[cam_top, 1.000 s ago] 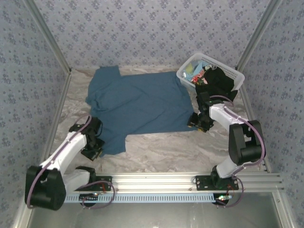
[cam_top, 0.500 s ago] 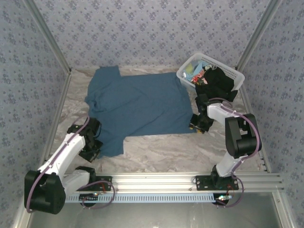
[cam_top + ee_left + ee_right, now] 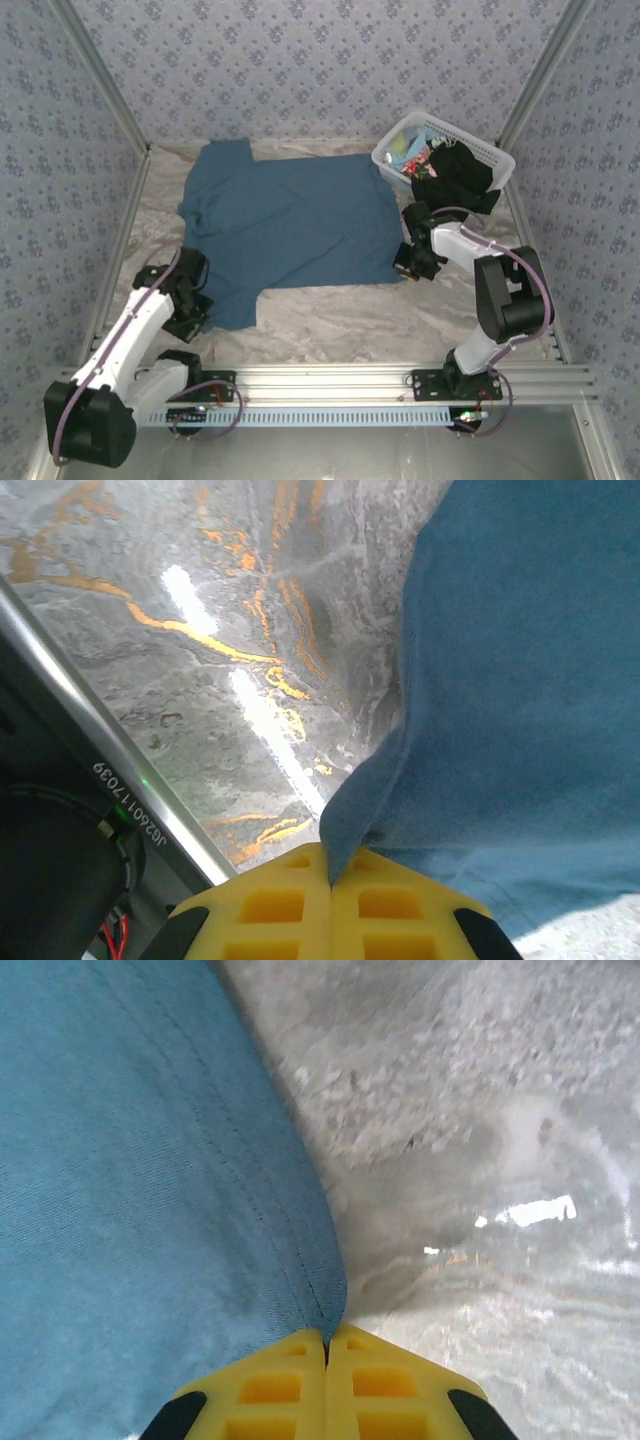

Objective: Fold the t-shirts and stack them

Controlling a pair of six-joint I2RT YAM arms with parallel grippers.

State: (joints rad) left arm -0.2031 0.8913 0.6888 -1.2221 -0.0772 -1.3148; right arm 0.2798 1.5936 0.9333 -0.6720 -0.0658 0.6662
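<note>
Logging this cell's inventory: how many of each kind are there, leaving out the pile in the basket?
T-shirts spread flat: 1, the blue t-shirt
Baskets: 1, the white basket
End effectors: 2, the left end effector and right end effector, each shut on the blue t-shirt
Total: 4

Soft, even light is filling the overhead view, shadows falling faint. At the left wrist, white glare is streaking across the marbled table [image 3: 262, 715]. At the right wrist, the far table is blurring, the blue t-shirt [image 3: 130, 1160] shadowing its edge.
</note>
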